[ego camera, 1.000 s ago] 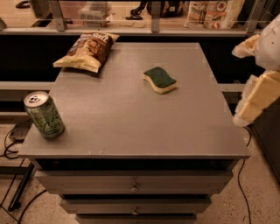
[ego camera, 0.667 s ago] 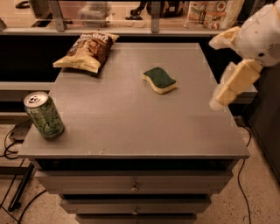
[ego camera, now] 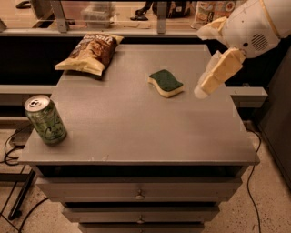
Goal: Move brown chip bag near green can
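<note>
The brown chip bag (ego camera: 91, 52) lies flat at the far left corner of the grey table (ego camera: 136, 127). The green can (ego camera: 46, 120) stands upright near the table's front left corner, well apart from the bag. My gripper (ego camera: 199, 62) hangs above the table's right side, just right of the sponge. Its two pale fingers (ego camera: 220, 71) are spread apart and hold nothing. It is far from both the bag and the can.
A green-and-yellow sponge (ego camera: 166, 83) lies at the table's middle right. Drawers (ego camera: 138, 195) run below the table front. A counter with boxes (ego camera: 207, 9) runs behind the table. Cables (ego camera: 9, 150) lie on the floor at left.
My arm has swung in from the right edge, leftward and over the table's right side, toward the sponge. The bag, can and sponge have not moved.
</note>
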Available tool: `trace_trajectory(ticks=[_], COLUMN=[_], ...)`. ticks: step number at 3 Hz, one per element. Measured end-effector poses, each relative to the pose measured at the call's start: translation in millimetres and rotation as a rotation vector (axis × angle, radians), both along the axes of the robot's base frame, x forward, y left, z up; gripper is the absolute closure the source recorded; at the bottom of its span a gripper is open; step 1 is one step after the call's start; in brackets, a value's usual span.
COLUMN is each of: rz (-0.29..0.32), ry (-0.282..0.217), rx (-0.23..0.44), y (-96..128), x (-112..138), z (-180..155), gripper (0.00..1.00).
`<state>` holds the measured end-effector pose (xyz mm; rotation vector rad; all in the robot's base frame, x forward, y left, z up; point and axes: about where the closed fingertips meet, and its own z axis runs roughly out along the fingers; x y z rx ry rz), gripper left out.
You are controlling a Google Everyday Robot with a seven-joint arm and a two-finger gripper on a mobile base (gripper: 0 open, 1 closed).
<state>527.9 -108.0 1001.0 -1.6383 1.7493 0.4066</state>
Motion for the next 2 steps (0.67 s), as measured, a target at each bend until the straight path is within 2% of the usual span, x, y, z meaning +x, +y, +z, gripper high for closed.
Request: trace_trajectory(ticks=[1, 2], rz=[-0.021, -0.029], ry=[0.014, 0.002], rx=[0.027, 0.148], y=[4.9, 53.0], x=[4.3, 49.0], z=[-3.3, -15.5], gripper=[0.00, 0.00])
